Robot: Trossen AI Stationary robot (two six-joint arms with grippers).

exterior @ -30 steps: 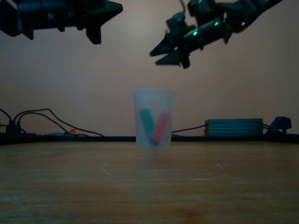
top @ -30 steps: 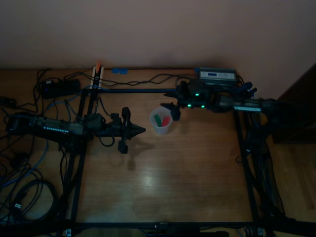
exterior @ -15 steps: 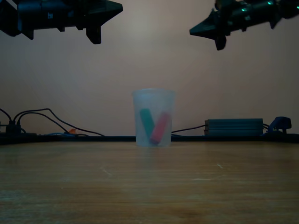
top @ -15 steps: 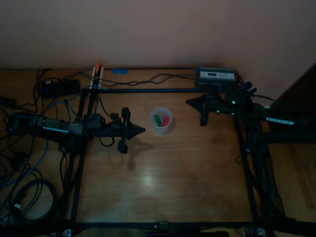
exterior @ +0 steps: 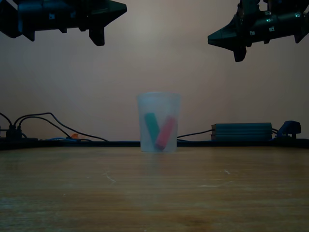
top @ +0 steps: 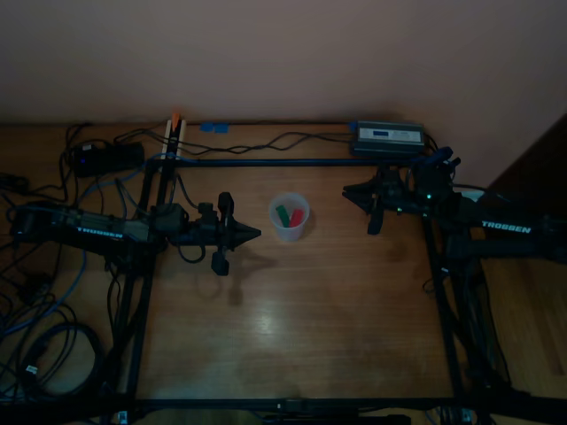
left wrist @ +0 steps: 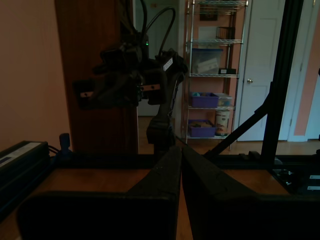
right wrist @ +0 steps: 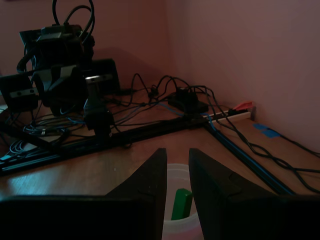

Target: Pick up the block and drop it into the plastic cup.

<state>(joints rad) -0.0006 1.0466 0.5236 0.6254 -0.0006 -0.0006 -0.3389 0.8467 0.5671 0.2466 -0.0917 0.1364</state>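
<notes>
**Red block sitting in the cup, both end effectors empty**

Top view: the red block [top: 297, 215] is seen inside the plastic cup [top: 289, 218], next to a green block [top: 283, 213].

Left wrist view: the left end effector [left wrist: 181, 155] is pressed closed, nothing held.

Right wrist view: the right end effector [right wrist: 177, 160] is parted slightly, empty, the cup seen through the gap.

Exterior view: the cup is stood on the surface [exterior: 154, 188], both arms raised clear.
</notes>
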